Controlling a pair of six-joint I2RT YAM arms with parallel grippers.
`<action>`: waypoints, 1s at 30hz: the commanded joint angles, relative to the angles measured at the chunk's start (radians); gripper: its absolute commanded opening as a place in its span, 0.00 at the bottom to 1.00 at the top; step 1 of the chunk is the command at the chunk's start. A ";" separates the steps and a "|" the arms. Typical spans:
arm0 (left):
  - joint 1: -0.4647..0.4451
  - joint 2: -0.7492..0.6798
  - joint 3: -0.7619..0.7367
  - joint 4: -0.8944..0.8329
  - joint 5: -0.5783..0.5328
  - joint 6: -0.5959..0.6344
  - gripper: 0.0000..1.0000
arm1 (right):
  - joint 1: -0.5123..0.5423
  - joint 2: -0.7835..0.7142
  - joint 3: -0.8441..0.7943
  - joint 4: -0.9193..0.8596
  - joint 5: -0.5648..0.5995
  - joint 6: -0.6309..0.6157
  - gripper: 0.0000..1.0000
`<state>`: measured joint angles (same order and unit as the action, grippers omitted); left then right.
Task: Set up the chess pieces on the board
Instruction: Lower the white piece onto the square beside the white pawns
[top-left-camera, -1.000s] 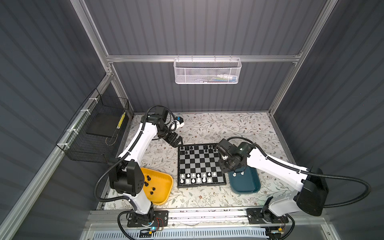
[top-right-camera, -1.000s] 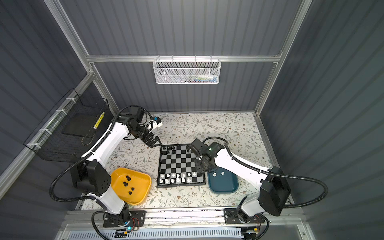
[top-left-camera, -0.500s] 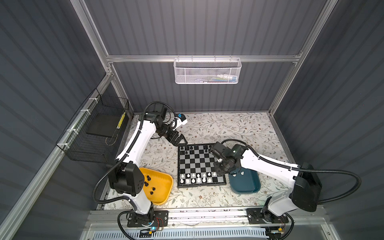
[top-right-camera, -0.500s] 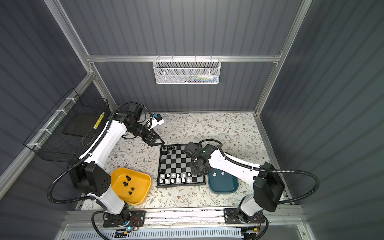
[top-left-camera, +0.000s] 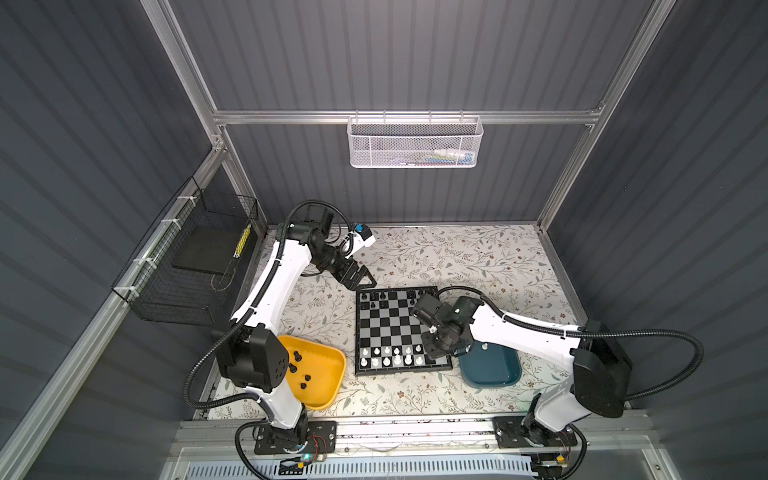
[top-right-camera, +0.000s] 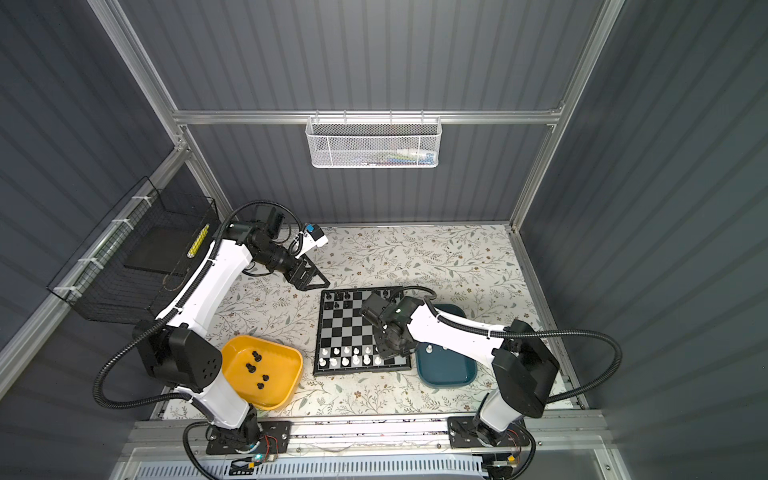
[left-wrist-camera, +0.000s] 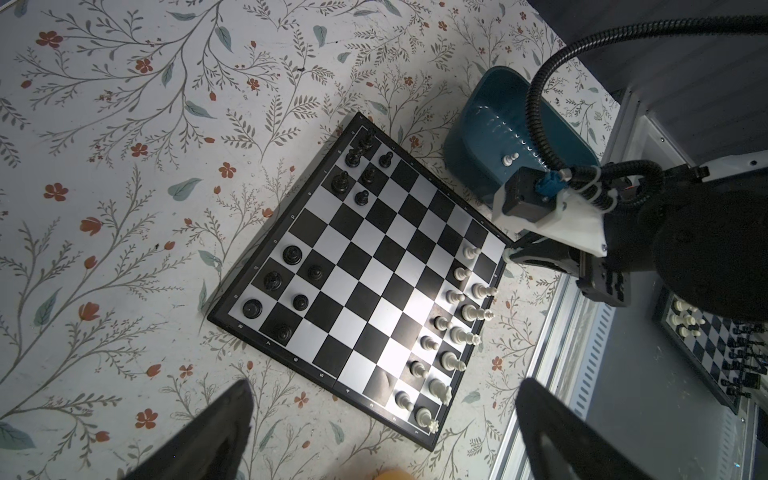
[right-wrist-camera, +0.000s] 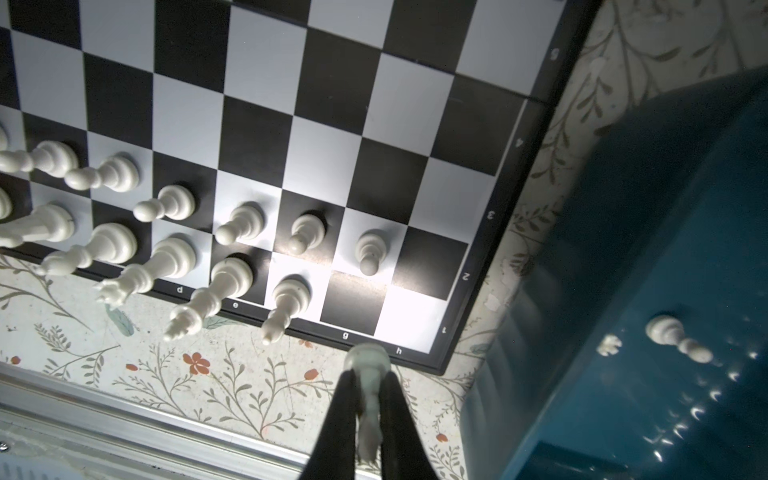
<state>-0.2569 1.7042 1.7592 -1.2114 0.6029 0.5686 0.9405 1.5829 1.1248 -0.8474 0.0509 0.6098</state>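
The desk (top-left-camera: 478, 257) is wearing a pale covering printed with leafy sprigs and small red flowers. Dark grey ribbed walls on an aluminium frame are closing it in on three sides. One white mesh basket (top-left-camera: 414, 143) is hanging from the back rail, and one black wire basket (top-left-camera: 195, 266) is hanging on the left wall.

The board (top-left-camera: 395, 328) is lying flat in the middle of the desk, between one yellow tray (top-left-camera: 324, 386) and one teal tray (top-left-camera: 498, 370). Thirteen white chess pieces (right-wrist-camera: 305, 232) are standing in its two near rows: seven in the pawn row and six behind. Twelve black chess pieces (left-wrist-camera: 292, 254) are standing in its two far rows. Four more black pieces (top-left-camera: 297, 356) are sitting in the yellow tray, and two white pieces are sitting in the teal tray.

The left gripper (top-left-camera: 363, 286) is hovering just beyond the board's far left corner, its fingers spread wide around nothing. The right gripper (right-wrist-camera: 368, 376) is hanging over the board's near right corner, just beside the teal tray, its fingers pinching one white piece (right-wrist-camera: 368, 365) base-down above the two bare corner squares.
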 joint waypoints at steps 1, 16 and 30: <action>-0.007 -0.019 0.032 -0.023 0.015 -0.009 0.99 | 0.010 0.018 -0.017 0.009 -0.008 0.020 0.11; -0.007 -0.032 0.000 0.005 -0.020 -0.021 1.00 | 0.023 0.072 -0.037 0.041 -0.014 0.022 0.12; -0.007 -0.035 -0.011 0.013 -0.032 -0.024 0.99 | 0.024 0.112 -0.037 0.059 -0.003 0.019 0.13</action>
<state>-0.2569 1.7039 1.7596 -1.1885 0.5758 0.5564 0.9585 1.6798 1.0927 -0.7795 0.0402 0.6250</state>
